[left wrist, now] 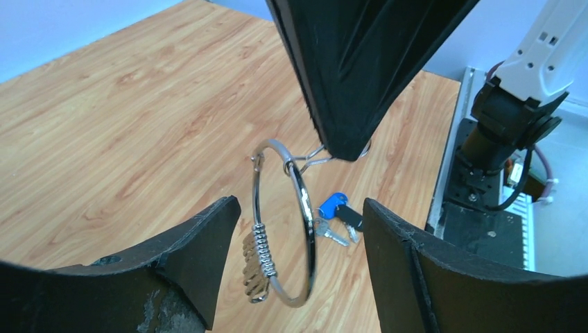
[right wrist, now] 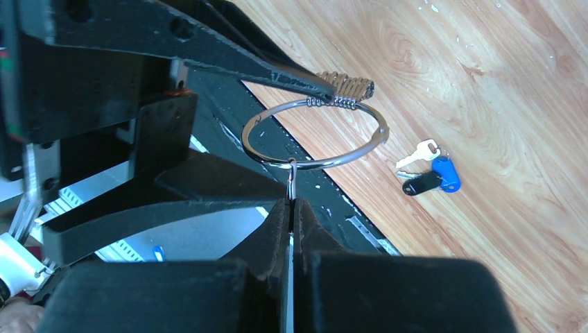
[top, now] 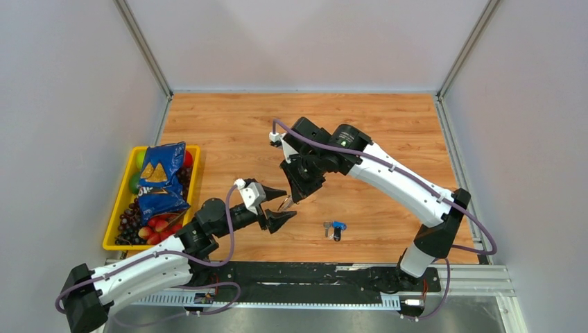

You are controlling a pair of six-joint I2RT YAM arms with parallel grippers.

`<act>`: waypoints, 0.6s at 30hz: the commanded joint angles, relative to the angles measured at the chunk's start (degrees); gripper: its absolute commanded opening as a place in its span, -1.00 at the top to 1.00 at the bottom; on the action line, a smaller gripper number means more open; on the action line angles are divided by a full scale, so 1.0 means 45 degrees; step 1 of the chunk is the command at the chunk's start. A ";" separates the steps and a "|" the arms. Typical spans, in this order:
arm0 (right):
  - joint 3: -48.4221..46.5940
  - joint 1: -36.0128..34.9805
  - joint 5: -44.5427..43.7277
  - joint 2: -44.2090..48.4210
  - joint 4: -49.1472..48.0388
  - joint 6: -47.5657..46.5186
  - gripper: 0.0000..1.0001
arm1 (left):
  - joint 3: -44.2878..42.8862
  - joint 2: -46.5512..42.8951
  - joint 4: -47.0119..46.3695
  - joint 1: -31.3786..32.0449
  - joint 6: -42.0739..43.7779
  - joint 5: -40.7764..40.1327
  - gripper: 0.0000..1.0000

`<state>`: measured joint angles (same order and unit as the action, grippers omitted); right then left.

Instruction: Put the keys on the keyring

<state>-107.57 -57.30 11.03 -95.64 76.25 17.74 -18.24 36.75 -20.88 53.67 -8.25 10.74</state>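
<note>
Right end effector clenched on keyring | left end effector released, straddling it | keys nearby, apart

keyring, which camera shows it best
Left wrist: the keyring hangs there whole and close. Right wrist also shows the full ring, but a black jaw crosses its top edge. Top external shows only a tiny glint.
</note>
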 commanded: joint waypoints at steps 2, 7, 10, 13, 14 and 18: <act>-0.0715 -0.0195 0.0378 -0.0060 0.0458 0.0219 1.00 | 0.0430 0.0061 -0.1707 0.0157 0.1000 -0.0270 -0.49; -0.0857 -0.0421 0.0278 -0.0166 0.0613 0.0292 1.00 | 0.0618 0.0153 -0.2498 0.0226 0.1325 -0.0493 -0.46; -0.1076 -0.0530 0.0212 -0.0267 0.0776 0.0350 1.00 | 0.0613 0.0135 -0.2713 0.0270 0.1531 -0.0614 -0.45; -0.1132 -0.0617 0.0197 -0.0311 0.0778 0.0435 1.00 | 0.0655 0.0229 -0.2950 0.0296 0.1635 -0.0613 -0.44; -0.1161 -0.0645 0.0161 -0.0335 0.0784 0.0456 1.00 | 0.0669 0.0309 -0.3058 0.0309 0.1656 -0.0586 -0.44; -0.1331 -0.0751 0.0148 -0.0407 0.0805 0.0550 1.00 | 0.0729 0.0629 -0.3337 0.0416 0.1732 -0.0546 -0.40</act>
<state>-110.41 -59.90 11.62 -97.08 78.63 18.26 -15.57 38.41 -31.14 54.85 -2.13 8.23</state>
